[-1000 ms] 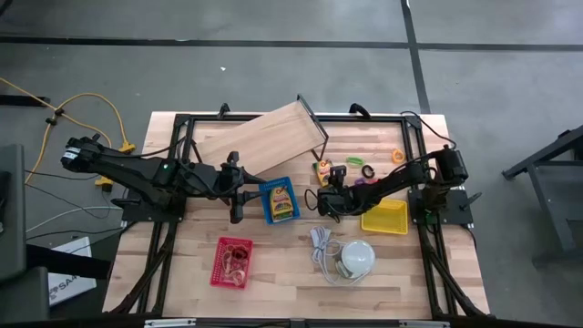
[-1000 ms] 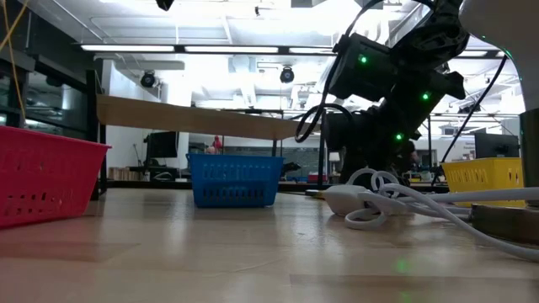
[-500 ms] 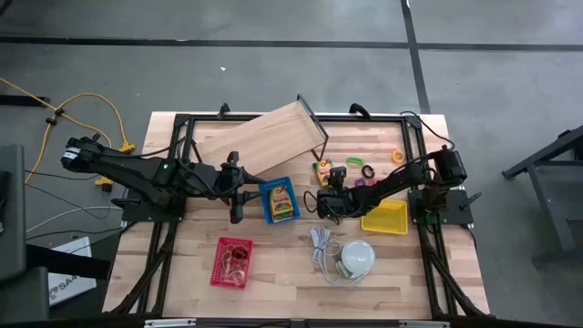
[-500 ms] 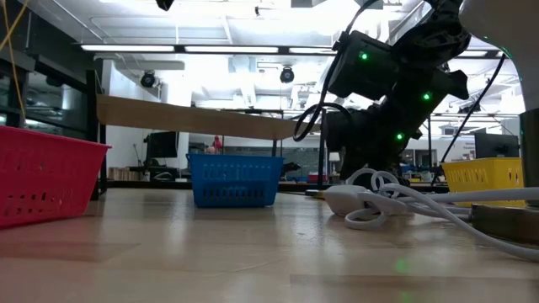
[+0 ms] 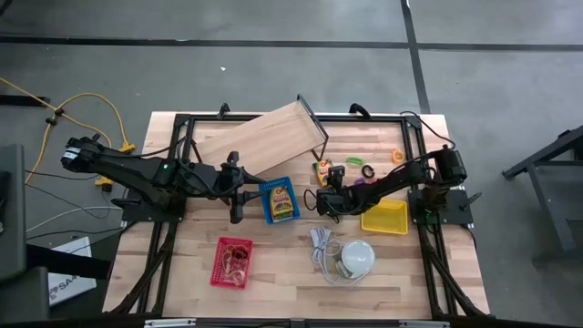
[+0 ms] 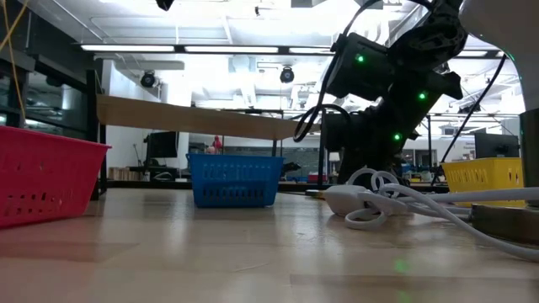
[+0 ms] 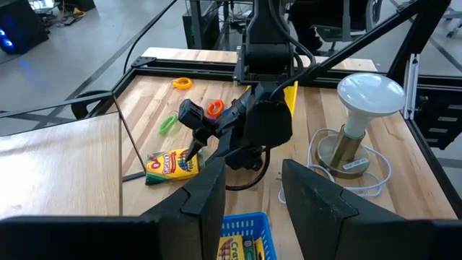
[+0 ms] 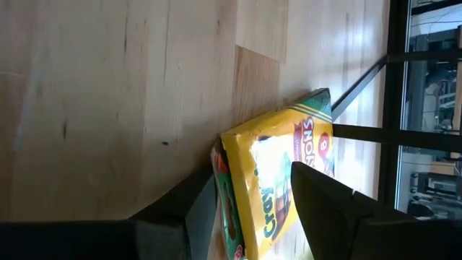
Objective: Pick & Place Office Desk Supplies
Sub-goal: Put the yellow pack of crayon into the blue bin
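A yellow-green crayon packet (image 5: pixel 323 169) (image 7: pixel 172 165) lies on the table by the foot of the leaning wooden board (image 5: pixel 264 138). My right gripper (image 5: pixel 325 184) (image 8: pixel 249 184) is at the packet's end, part open around it. My left gripper (image 5: pixel 239 197) (image 7: pixel 253 173) hovers open beside the blue basket (image 5: pixel 263 202), which holds another crayon packet (image 5: pixel 281 202). Small orange (image 5: pixel 398 156), green (image 5: pixel 368 171) and purple (image 5: pixel 362 182) loops lie on the table. Tan rubber bands (image 5: pixel 237 266) rest in the red basket (image 5: pixel 219 261). My right gripper is open around the crayon packet at its end (image 8: pixel 242 170), one finger (image 8: pixel 195 198) by its underside next to the table and the other (image 8: pixel 317 191) over its printed face. The fingers come at a slant from the table's near right side. The packet's far part lies on the table.
The yellow basket (image 5: pixel 397 224) sits under my right arm. The white dome with its cord (image 5: pixel 355 258) (image 6: pixel 379 198) stands near the table's near edge. The leaning board stands close behind the packet. A black clip (image 5: pixel 355 161) lies among the loops.
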You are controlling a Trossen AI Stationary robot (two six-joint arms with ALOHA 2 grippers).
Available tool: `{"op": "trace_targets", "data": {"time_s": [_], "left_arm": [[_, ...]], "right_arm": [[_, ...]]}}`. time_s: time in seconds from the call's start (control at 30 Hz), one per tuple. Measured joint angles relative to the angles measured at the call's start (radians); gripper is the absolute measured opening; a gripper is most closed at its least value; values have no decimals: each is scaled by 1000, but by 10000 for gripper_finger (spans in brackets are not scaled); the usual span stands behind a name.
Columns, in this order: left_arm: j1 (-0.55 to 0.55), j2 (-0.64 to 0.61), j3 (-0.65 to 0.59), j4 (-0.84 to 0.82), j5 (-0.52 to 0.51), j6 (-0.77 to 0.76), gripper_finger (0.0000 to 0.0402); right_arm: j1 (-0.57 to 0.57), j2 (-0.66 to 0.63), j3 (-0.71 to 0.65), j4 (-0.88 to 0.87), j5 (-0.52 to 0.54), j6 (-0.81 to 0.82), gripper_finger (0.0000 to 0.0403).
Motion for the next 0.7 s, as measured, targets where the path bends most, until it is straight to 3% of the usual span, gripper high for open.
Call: {"op": "trace_targets", "data": {"time_s": [0.5, 0.7], "left_arm": [[0, 0, 0, 0, 0, 0, 131], [0, 0, 0, 0, 0, 0, 131]], "right_arm": [[-36, 0, -1, 42, -3, -57, 170], [-35, 0, -1, 35, 52, -59, 170]]}}
